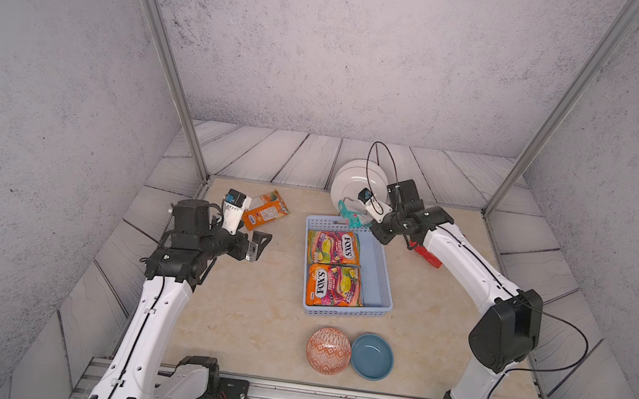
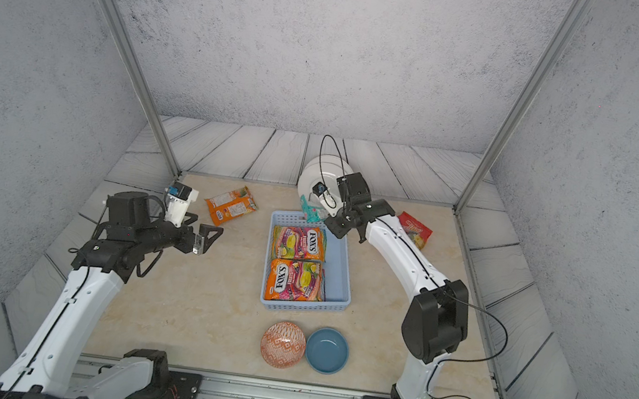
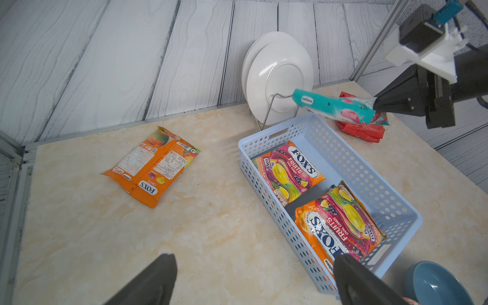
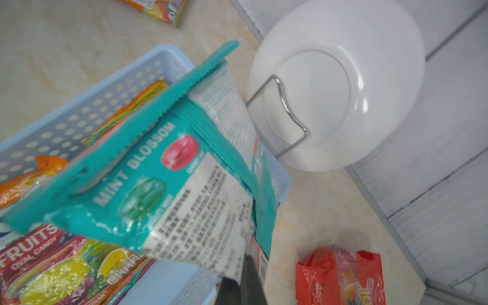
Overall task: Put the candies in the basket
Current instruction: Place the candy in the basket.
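The right hand [image 3: 376, 101] was closed on one short end of the teal candy bag [image 3: 338, 107]. The bag stuck out straight ahead of the fingertips, clear of the bench, nearly level and sagging a little. Its long axis ran on from the hand's own line, along the far short wall of the basket [image 1: 381, 273] and crosswise to the basket's length. The bag hung just above that far wall, with its free end reaching past it toward the white plates [image 3: 277, 79]. Most of the basket therefore lay below and off to one side of the hand, back toward the robot.

Below the bag, two Fox's bags [image 1: 332, 246] [image 1: 335, 286] lay flat in the basket, long edge to long edge. They left a bare strip on the side nearer the right arm. My judgement is that a release here could leave the bag draped over the wall, so the hand needed to draw back along the basket first.

Behind the right hand, a red bag [image 2: 414, 230] lay on the bench. The left hand [image 1: 257, 245] stood wide and empty, and an orange bag [image 1: 266, 210] lay just beyond it, far nearer to it than to the right hand.
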Controlling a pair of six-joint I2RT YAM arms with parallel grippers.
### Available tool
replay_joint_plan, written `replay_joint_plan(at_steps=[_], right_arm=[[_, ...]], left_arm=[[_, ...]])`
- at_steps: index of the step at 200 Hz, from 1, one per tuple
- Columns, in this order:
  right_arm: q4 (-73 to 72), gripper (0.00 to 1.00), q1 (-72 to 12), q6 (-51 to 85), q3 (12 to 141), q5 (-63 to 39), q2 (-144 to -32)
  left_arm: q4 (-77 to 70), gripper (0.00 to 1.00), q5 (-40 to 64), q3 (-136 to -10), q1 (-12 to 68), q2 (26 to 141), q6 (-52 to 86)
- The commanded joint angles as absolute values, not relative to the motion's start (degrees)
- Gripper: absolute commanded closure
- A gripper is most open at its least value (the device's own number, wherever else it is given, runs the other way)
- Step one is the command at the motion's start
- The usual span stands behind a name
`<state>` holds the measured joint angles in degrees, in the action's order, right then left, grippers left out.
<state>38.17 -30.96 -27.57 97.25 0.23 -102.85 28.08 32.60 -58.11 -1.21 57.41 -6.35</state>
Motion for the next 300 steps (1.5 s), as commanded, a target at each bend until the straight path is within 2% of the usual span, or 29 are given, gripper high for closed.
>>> replay_joint_plan(at_steps=[1,21,121,149,251,270,300], right_arm=[[28.8,1.00,-33.7,-35.0,96.2,1.8,-101.6],[24.3,1.00,-35.5,-37.4,94.5,3.4,-102.9],[22.3,1.00,-39.8,-29.7,95.3,15.5,-112.5],[23.2,1.00,-41.7,-28.9,95.1,15.6,-114.8],[22.2,1.00,-42.6,-27.6,93.1,24.4,-120.0],[23.8,1.00,-43.0,-28.4,93.1,22.4,-119.5],[18.3,0.98,-44.1,-28.9,87.8,17.6,-115.5]], left_arm=[[28.6,0.01,32.0,-58.9,-1.0,56.4,-6.5],[27.9,0.01,32.9,-58.0,-1.1,55.9,-6.8],[28.1,0.01,32.7,-58.0,-1.1,56.3,-6.8],[27.7,0.01,32.8,-58.2,-1.0,56.3,-6.5],[27.2,0.01,33.6,-57.6,-1.0,56.3,-6.6],[28.6,0.01,32.7,-58.3,-1.1,56.5,-6.9],[27.2,0.01,33.5,-57.4,-1.0,56.1,-6.9]])
